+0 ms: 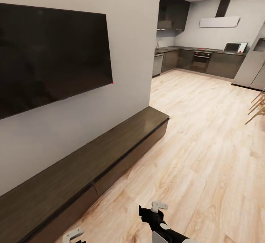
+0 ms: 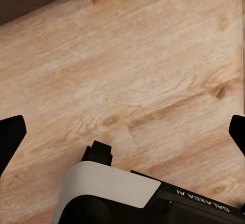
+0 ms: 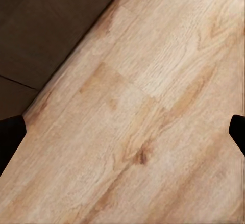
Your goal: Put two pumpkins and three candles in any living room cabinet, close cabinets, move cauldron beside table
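Left gripper (image 2: 122, 132): jaws spread wide, nothing between them, hanging over bare floor; in the head view its pale fingertip (image 1: 73, 232) shows at 7 o'clock.
Right gripper (image 1: 151, 210): at 6 o'clock in the head view, fingers apart and empty; its wrist view shows the dark fingertips (image 3: 11, 132) far apart over planks.
Cabinet (image 1: 88, 169): long low dark unit under the wall, running from 8 o'clock up toward 1 o'clock, every drawer front flush and shut.
Risk, cabinet: the base stands near its front edge; I judge a turn could swing an arm into the drawer fronts.
Risk, search: with no pumpkin or candle shown, I judge a wrong heading wastes travel toward the kitchen.
TV (image 1: 51, 56): large black screen on the wall at 10 o'clock.
Floor (image 1: 198, 154): pale wood planks, smooth, lying open toward 3 o'clock.
Kitchen (image 1: 200, 56): grey units and oven at 1 o'clock, far back.
Chair legs (image 1: 257, 106): pale wood, at 3 o'clock by the frame edge.
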Tool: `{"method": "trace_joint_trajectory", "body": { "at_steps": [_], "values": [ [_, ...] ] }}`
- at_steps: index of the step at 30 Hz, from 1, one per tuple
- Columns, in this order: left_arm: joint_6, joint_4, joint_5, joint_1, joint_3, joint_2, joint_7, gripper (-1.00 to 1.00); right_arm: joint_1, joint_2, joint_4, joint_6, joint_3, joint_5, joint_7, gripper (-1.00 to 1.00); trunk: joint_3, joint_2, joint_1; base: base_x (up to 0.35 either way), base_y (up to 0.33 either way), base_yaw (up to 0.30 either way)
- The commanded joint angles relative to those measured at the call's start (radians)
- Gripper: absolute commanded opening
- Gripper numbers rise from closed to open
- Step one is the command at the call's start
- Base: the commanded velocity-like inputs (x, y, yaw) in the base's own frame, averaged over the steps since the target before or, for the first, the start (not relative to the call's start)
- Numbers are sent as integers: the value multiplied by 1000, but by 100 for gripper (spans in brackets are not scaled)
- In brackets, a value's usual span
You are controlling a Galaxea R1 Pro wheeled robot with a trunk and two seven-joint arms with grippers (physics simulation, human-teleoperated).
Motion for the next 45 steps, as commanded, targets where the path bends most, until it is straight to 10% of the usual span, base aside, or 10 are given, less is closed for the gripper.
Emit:
{"method": "trace_joint_trajectory", "body": {
  "at_steps": [1,45],
  "values": [
    [2,-3,9,0,-7,2,10,100,-1,0,-1,-3,9,-7,-6,100,-1,-1,0,0,0,-293],
    [1,-4,9,0,-72,2,10,100,-1,0,2,-1,9,-47,-6,100,15,-1,0,0,0,-293]
  ]
}}
